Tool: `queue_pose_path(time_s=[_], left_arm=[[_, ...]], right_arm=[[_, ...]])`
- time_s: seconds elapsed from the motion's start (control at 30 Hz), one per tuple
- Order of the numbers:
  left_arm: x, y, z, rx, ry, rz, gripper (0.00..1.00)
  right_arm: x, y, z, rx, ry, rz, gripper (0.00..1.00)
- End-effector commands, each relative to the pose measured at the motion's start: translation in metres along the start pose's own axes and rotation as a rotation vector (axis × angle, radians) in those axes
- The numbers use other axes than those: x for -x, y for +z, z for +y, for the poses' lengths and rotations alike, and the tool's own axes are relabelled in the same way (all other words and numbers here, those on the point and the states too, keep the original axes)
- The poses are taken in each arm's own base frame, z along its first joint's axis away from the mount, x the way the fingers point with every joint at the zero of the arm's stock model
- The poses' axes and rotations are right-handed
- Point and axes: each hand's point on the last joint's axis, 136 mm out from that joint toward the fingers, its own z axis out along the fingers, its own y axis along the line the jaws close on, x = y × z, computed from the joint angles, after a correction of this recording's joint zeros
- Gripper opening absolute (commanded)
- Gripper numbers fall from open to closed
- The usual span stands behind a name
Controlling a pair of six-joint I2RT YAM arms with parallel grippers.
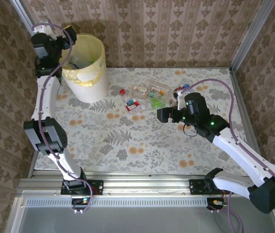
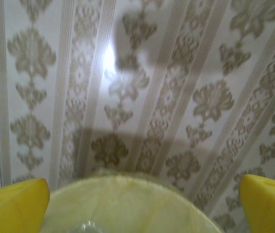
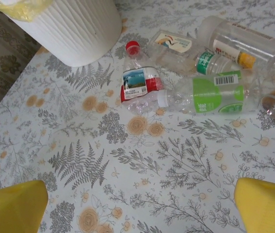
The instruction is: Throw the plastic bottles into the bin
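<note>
On the near half of the flowered table, the right gripper hangs with its yellow fingers spread wide and nothing between them. Just ahead of it lies the cluster of plastic bottles. The closest is a green-labelled bottle, lying right against a shorter crushed red-labelled bottle with a red cap (one could drag the other along). I'd call the red one the sensible pick: come down across its waist, clear of the neighbour, and close gently, since crushed plastic tends to slip and spring. Farther back, close to the bottles, stands the bin. The left gripper sits over its rim with fingers parted and empty, so the right arm should avoid crowding it there.
</note>
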Motion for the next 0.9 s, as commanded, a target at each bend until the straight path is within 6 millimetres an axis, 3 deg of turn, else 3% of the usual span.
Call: queue_pose_path(time_s=[0.0, 0.13, 0.27, 0.6, 0.87], left_arm=[[0.077, -0.045, -0.041, -0.100, -0.046, -0.120, 1.00], [0.098, -0.081, -0.062, -0.139, -0.024, -0.149, 1.00], [0.106, -0.114, -0.074, -0.165, -0.008, -0.157, 1.00], [0.107, -0.187, -0.109, -0.240, 0.058, -0.142, 1.00], [0.104, -0.235, -0.130, -0.314, 0.065, -0.148, 1.00]], right_arm=[[0.005, -0.014, -0.006, -0.018, 0.013, -0.033, 1.00], [-0.004, -0.009, -0.028, -0.069, 0.109, 0.018, 1.00], [-0.013, 0.003, -0.046, -0.115, 0.187, 0.088, 1.00], [-0.030, 0.015, -0.098, -0.270, 0.323, 0.194, 1.00], [-0.038, 0.014, -0.152, -0.436, 0.410, 0.234, 1.00]])
